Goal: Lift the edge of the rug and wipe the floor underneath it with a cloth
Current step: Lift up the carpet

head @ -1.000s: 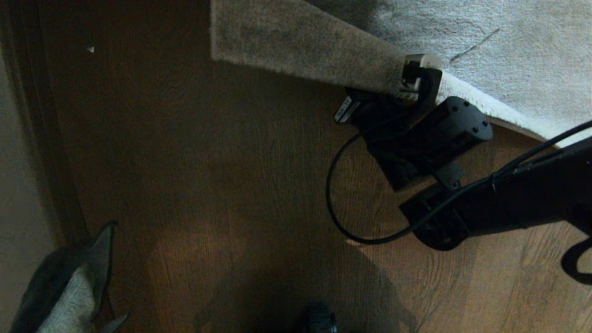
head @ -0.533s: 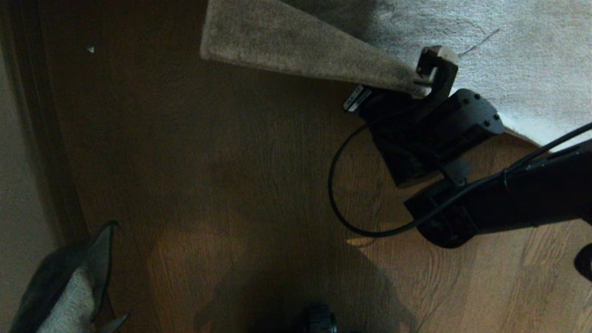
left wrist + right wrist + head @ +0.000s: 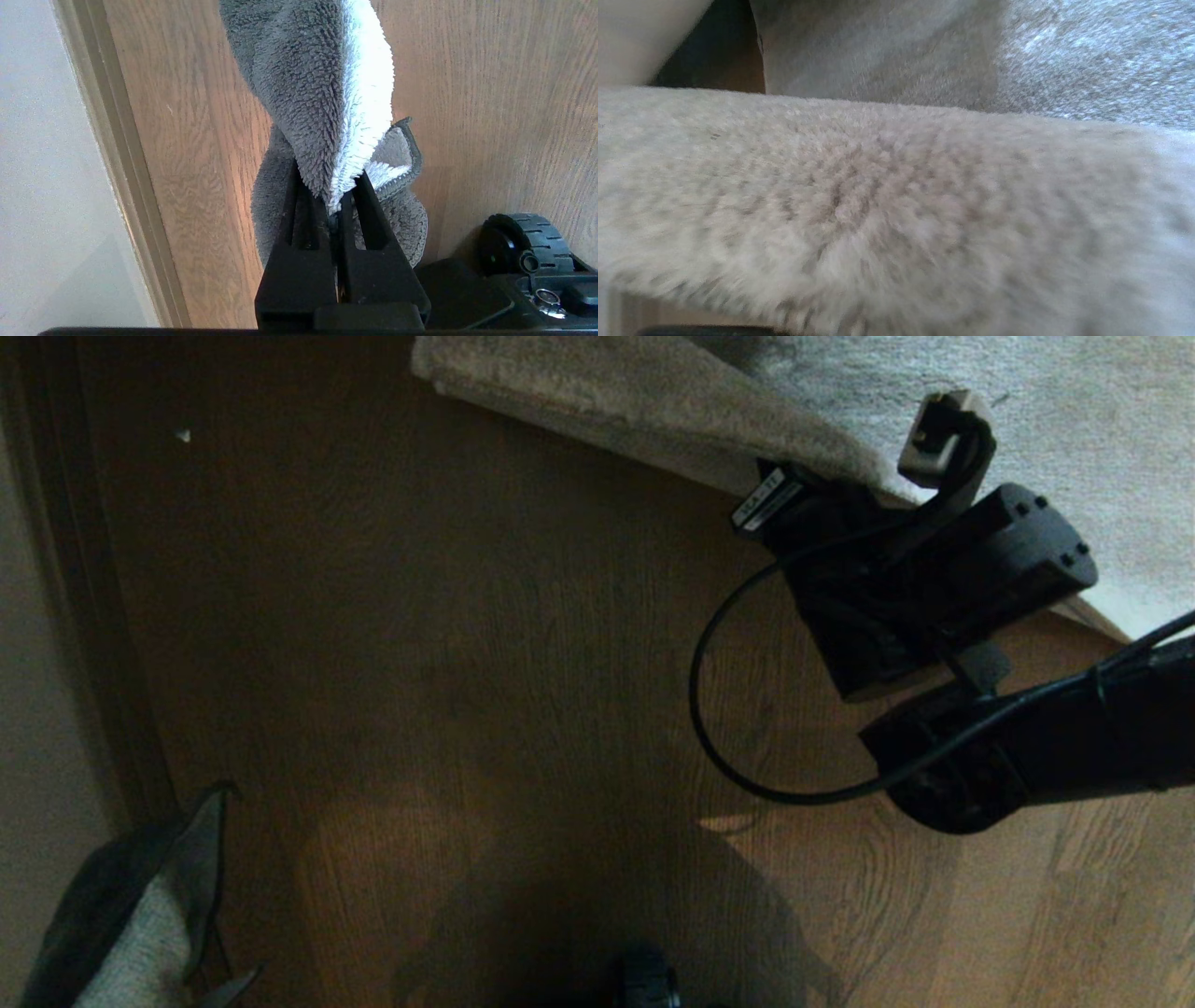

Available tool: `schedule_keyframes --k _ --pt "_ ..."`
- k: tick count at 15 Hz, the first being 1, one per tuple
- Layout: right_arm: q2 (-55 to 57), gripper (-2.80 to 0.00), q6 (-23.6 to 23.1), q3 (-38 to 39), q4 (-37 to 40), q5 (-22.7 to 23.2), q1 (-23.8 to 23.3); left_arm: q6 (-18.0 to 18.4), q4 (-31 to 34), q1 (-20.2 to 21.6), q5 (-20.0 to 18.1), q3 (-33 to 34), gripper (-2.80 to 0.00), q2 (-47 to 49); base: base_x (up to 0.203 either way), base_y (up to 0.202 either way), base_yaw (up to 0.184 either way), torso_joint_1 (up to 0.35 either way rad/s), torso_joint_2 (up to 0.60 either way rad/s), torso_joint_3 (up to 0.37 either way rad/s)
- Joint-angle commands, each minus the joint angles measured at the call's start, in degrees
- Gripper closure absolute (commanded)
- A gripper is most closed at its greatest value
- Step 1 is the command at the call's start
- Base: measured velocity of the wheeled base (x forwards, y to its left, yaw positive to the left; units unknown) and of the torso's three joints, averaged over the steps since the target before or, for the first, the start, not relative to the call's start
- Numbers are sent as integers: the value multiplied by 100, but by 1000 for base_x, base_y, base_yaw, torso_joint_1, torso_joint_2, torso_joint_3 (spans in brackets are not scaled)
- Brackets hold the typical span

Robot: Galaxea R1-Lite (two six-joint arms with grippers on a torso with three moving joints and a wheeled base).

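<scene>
The rug edge [image 3: 653,411] is raised off the floor [image 3: 467,663] and turned back over the grey-beige rug [image 3: 1074,401] at the top of the head view. My right gripper [image 3: 910,467] is shut on that edge, its pale wrist camera above the pile. In the right wrist view the rug's pile [image 3: 896,196] fills the picture and hides the fingers. At the lower left hangs the cloth [image 3: 131,915], grey and fuzzy with a dark border. In the left wrist view my left gripper [image 3: 343,196] is shut on the cloth [image 3: 317,84] above the floor [image 3: 490,93].
A pale wall with a dark baseboard [image 3: 103,663] runs along the left side, close to the cloth; the same baseboard [image 3: 126,186] shows in the left wrist view. My base's wheel [image 3: 528,242] sits beside the left gripper. A cable [image 3: 719,709] loops from the right arm.
My right gripper has moved up and to the right with the rug edge, folding it further back over the rug and baring more floor. The cloth and left arm have not moved.
</scene>
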Motion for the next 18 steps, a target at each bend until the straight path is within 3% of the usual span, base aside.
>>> schedule_keyframes --k 1,18 --pt "-246 0 106 139 -63 -10 -45 0 -4 1 0 0 0 -2 0 0 0 0 0 0" --pt "-529 0 174 539 -3 9 -142 0 -4 1 0 0 0 -2 0 0 0 0 0 0"
